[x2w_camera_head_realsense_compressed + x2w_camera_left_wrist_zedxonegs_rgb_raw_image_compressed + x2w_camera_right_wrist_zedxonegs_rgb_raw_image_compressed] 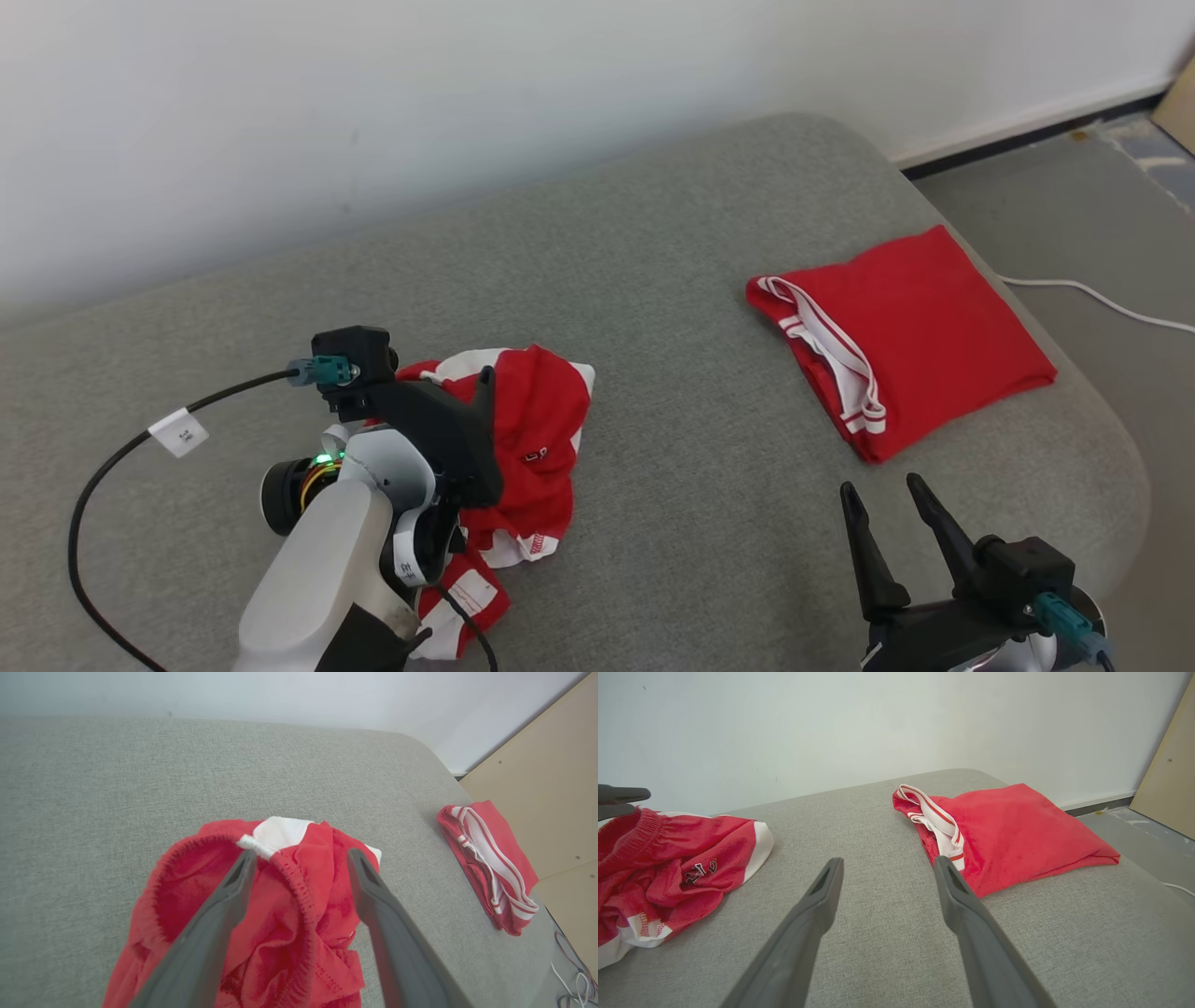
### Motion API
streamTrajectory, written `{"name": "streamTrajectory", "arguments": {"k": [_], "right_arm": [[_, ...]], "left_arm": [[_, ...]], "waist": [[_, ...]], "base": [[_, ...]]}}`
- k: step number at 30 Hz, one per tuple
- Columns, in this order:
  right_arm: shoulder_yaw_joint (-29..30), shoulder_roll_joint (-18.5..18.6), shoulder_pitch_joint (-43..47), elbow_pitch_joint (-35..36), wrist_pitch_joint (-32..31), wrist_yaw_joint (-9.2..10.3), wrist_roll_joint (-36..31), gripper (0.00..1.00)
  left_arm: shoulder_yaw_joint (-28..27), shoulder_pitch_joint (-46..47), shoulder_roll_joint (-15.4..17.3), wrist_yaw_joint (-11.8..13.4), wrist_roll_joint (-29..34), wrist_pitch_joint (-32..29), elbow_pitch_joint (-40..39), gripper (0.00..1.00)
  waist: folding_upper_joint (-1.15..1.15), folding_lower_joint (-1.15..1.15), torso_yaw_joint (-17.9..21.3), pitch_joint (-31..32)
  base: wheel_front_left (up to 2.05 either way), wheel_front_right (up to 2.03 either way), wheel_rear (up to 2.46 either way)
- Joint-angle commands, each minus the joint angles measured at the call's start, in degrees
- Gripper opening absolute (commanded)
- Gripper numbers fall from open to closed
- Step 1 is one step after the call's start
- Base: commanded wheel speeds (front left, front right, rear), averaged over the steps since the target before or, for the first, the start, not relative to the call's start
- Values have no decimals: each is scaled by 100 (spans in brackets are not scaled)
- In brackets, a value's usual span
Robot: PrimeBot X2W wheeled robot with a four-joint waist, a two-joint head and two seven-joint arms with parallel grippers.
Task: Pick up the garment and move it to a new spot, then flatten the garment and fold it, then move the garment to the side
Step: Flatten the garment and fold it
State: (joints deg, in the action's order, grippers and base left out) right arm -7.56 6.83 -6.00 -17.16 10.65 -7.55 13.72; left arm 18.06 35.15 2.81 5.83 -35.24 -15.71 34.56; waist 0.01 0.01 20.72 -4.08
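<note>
A crumpled red and white garment lies in a heap on the left part of the grey padded surface. My left gripper hangs over it, open. Its two fingers straddle the elastic waistband and white drawstring, with cloth between them and nothing pinched. The arm hides the heap's left part in the head view. My right gripper is open over bare surface at the front right, holding nothing. The left gripper's fingertips show at the left edge of the right wrist view.
A folded red garment with white trim rests near the surface's right edge. A white wall runs behind. To the right are the floor, a white cable and a wooden board. Bare surface separates the two garments.
</note>
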Motion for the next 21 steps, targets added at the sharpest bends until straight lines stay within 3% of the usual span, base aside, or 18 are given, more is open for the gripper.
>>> {"name": "streamTrajectory", "arguments": {"k": [1,8,11,12,13,21], "right_arm": [[-29,-32,-35,-21,40,15,23,100],[-86,-84,-109,-118,102,14,12,100],[-111,-65,-147,-148,116,14,28,100],[-117,-62,-161,-151,121,14,24,100],[-120,-53,-176,-159,125,15,27,100],[-133,25,-166,-173,103,14,35,100]], "left_arm": [[-12,64,25,36,38,45,62,100],[-31,186,25,283,19,-53,353,100],[8,221,23,235,17,4,366,100],[28,238,28,215,42,57,359,31],[10,248,32,204,40,138,361,0],[53,347,17,-95,-188,578,274,0]], "waist": [[-1,-1,185,-160],[-1,-1,232,-180],[-1,-1,220,-174],[-1,-1,213,-171],[-1,-1,204,-167],[-1,-1,99,-45]], "base": [[0,0,0],[0,0,0],[0,0,0],[0,0,0],[0,0,0],[0,0,0]]}}
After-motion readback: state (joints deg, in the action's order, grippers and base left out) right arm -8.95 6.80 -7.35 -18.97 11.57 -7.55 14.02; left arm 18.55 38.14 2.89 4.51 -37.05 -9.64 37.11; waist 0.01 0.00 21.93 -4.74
